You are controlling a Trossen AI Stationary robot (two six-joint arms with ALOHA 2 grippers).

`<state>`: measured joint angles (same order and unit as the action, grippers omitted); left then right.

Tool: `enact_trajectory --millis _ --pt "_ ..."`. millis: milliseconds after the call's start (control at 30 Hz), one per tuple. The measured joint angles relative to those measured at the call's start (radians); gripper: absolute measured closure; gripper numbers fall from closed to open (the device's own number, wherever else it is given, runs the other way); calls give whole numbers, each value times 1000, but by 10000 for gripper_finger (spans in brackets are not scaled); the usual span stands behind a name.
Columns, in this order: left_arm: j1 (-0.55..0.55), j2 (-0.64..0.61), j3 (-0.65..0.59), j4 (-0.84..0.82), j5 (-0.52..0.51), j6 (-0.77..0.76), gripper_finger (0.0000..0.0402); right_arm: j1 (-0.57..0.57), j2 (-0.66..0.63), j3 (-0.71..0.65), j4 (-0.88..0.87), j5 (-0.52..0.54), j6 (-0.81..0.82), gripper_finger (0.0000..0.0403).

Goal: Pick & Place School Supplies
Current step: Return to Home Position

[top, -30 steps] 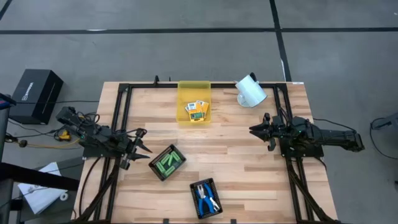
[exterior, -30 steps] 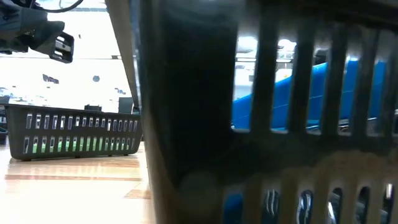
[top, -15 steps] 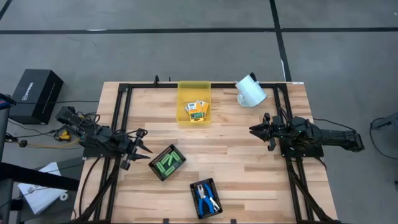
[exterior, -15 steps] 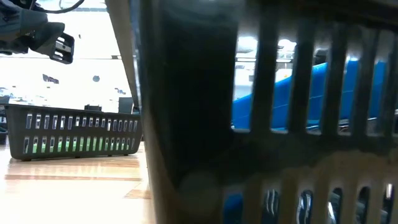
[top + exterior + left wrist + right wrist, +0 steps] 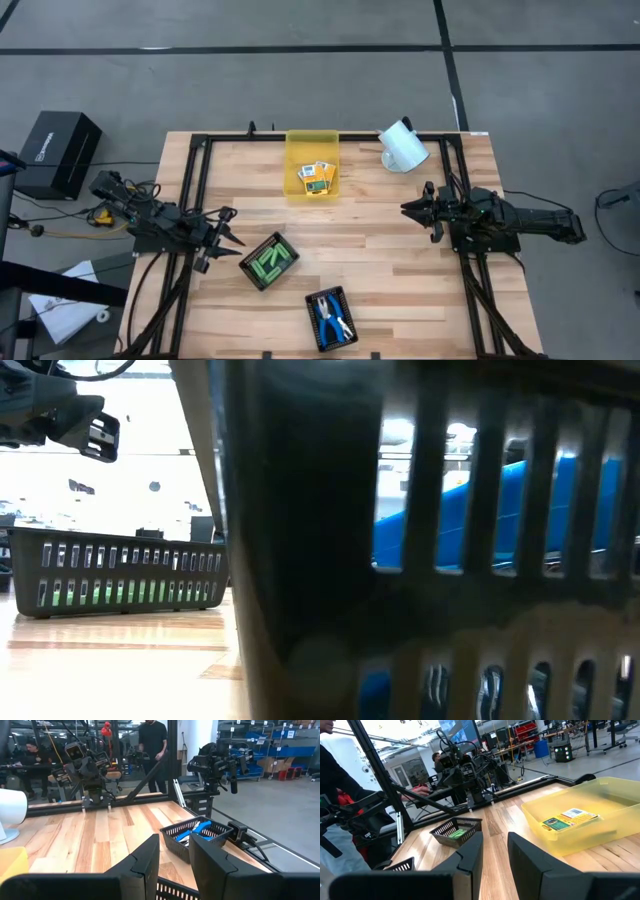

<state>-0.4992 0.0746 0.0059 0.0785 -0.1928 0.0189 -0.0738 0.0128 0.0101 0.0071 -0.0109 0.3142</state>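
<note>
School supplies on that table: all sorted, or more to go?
Done, it seems: green erasers in one black tray, blue pliers in the other, printed boxes in the yellow bin. In hand: nothing; left fingers and right fingers are open, empty. Left: nothing loose visible.

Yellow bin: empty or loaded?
Loaded. Yellow-orange printed boxes lie at the end of the yellow bin nearer the table's middle; the rest of its floor is bare. The left gripper and right gripper wait at the table's sides.
</note>
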Motion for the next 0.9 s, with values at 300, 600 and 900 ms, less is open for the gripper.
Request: enact_trajectory --millis 300,600,900 --pt "0 0 0 6 0 0 302 0 0 0 0 0 0 321" --pt "0 0 0 8 0 0 302 0 0 0 0 0 0 321" --pt "0 0 0 14 0 0 302 0 0 0 0 0 0 321"
